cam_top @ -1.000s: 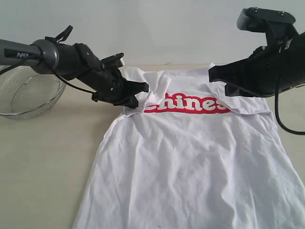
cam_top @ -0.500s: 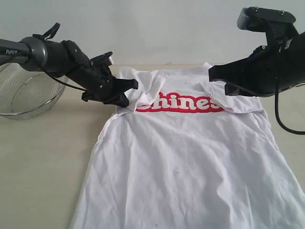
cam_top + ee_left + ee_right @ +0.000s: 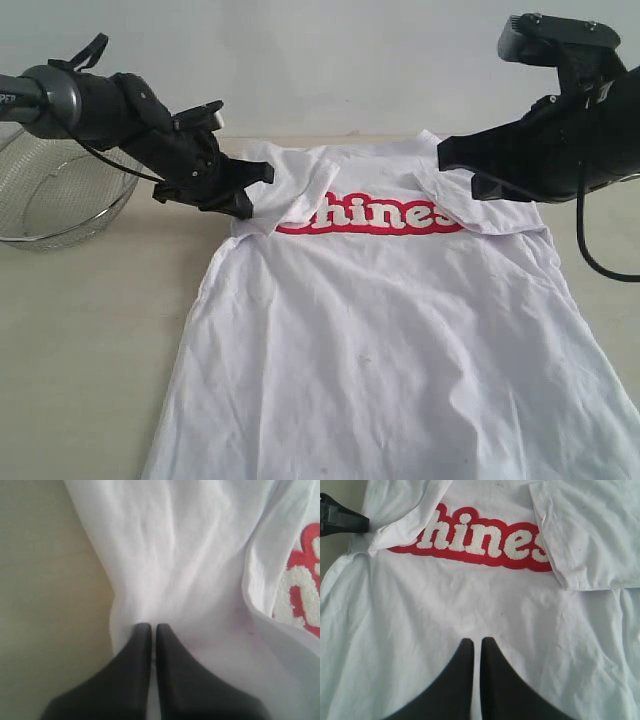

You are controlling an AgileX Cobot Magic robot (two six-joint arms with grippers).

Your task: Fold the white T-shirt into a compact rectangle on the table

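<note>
Sleeve-folding step, seemingly; left gripper (image 3: 152,630) pinched the white T-shirt (image 3: 390,340); right gripper (image 3: 476,642) hovered clenched, empty; next probably needed a hem grasp.

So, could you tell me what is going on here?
A two-armed robot is folding the white T-shirt, spread face up on the table. Both sleeves are turned in over the chest. The left gripper pinches cloth at the sleeve on its side; the right gripper hangs shut above the shirt, apparently holding nothing.
</note>
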